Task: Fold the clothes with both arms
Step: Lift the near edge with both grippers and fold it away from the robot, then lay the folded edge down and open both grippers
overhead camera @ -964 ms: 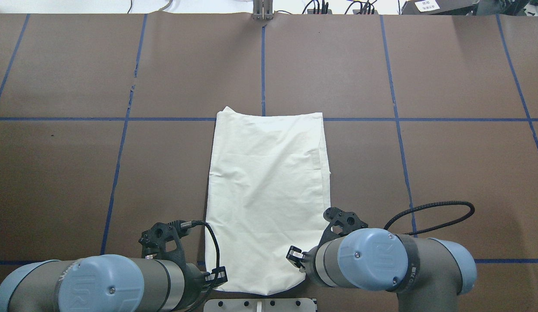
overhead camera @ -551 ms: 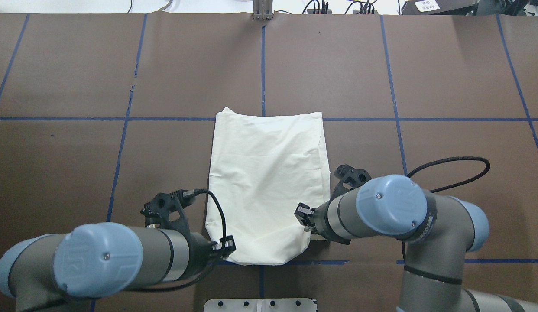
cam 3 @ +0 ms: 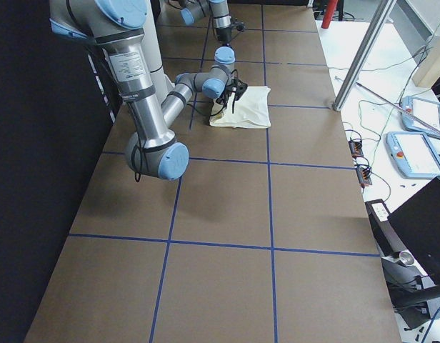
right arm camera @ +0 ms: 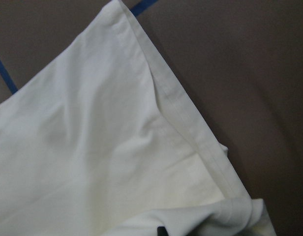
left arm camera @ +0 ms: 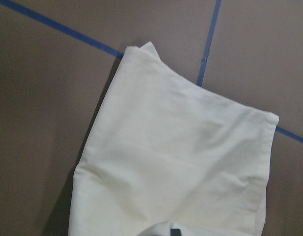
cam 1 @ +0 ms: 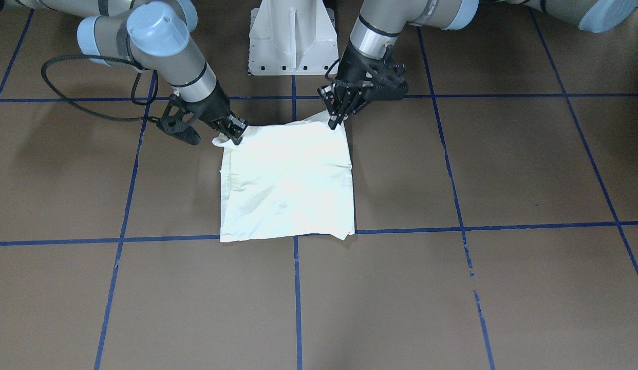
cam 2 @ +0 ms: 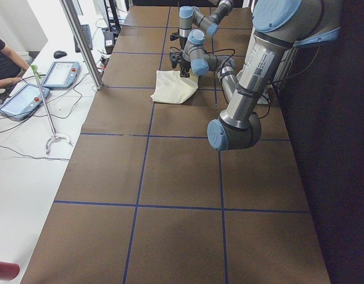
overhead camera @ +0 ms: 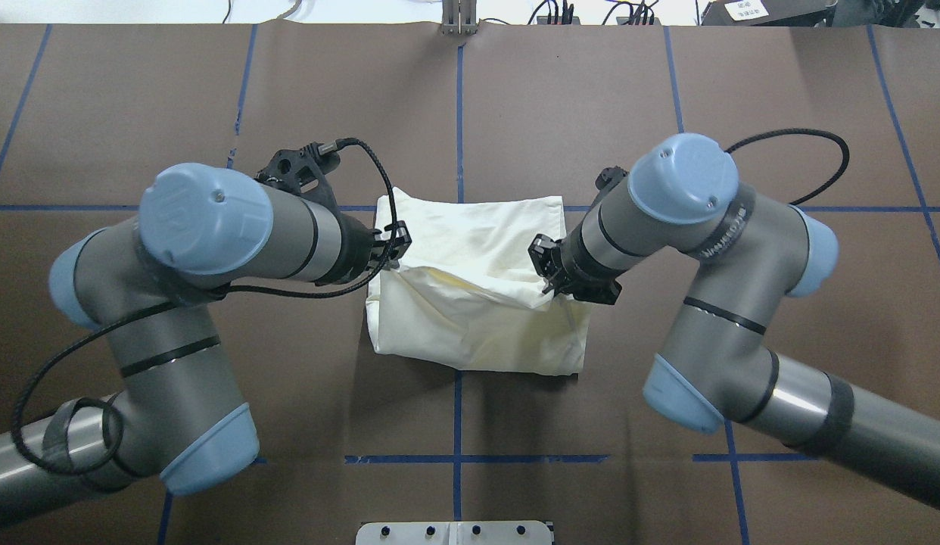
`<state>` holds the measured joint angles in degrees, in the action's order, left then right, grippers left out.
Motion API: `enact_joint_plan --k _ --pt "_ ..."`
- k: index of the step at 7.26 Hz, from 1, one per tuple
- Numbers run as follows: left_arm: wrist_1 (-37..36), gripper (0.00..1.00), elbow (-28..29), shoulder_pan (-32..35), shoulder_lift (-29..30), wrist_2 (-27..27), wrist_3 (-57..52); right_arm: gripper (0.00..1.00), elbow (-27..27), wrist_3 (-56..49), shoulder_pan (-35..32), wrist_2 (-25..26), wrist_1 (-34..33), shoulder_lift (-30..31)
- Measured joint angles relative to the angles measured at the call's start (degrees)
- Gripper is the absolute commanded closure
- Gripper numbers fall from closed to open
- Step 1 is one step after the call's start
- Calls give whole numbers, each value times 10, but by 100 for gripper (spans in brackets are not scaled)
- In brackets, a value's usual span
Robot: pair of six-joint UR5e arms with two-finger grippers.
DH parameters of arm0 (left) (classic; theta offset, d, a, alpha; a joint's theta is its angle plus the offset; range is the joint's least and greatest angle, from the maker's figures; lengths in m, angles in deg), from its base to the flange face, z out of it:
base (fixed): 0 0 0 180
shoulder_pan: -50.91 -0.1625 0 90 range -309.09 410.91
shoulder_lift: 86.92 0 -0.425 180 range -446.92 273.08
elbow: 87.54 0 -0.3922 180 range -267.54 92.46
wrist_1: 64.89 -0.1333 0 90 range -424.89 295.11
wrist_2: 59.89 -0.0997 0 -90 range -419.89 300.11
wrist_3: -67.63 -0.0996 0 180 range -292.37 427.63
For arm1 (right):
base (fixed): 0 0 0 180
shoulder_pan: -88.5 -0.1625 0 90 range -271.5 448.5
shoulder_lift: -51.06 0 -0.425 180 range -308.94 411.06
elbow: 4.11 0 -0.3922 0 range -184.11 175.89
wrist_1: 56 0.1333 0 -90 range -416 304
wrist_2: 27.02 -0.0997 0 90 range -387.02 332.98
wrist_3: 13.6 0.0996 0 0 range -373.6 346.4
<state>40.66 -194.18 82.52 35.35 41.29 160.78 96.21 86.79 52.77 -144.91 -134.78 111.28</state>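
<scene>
The cream-white cloth (overhead camera: 477, 318) lies in the middle of the table, plain side up; its print is hidden. My left gripper (overhead camera: 394, 246) is shut on one corner of its near edge and holds it raised over the far part. My right gripper (overhead camera: 544, 276) is shut on the other corner, also raised. The cloth sags between them and doubles over itself. In the front-facing view the cloth (cam 1: 288, 185) shows with my left gripper (cam 1: 333, 121) and my right gripper (cam 1: 234, 134) at its top corners. Both wrist views show plain cloth (left arm camera: 176, 162) (right arm camera: 92, 157) below.
The brown table (overhead camera: 780, 303) has a grid of blue tape lines. The white pedestal base (cam 1: 291, 38) stands between the arms. A slanted metal pole (cam 2: 49, 112) and control tablets (cam 3: 416, 153) stand beyond the table's far edge.
Both grippers have moved away from the robot's base, carrying the cloth's near edge up and over the far part. The cloth's footprint is now about half as long.
</scene>
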Motion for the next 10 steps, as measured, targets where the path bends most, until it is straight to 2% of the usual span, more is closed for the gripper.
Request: enact_joint_plan --k 1,3,7,8,9,10 --pt "51 100 58 17 12 1 -3 100 -64 -15 -21 -12 5 -40" --pt "102 100 130 34 32 2 -4 100 -168 -40 -45 -20 8 -103" --pt "120 100 163 39 39 1 -6 100 -277 -74 -82 -25 9 -182" --pt "122 100 168 40 39 0 -8 1 -305 -78 -85 -26 9 -202" --pt "123 58 172 44 39 -1 -10 0 -327 -81 -88 -26 9 -220" --pt "123 21 179 49 39 -1 -13 0 -342 -83 -93 -25 9 -233"
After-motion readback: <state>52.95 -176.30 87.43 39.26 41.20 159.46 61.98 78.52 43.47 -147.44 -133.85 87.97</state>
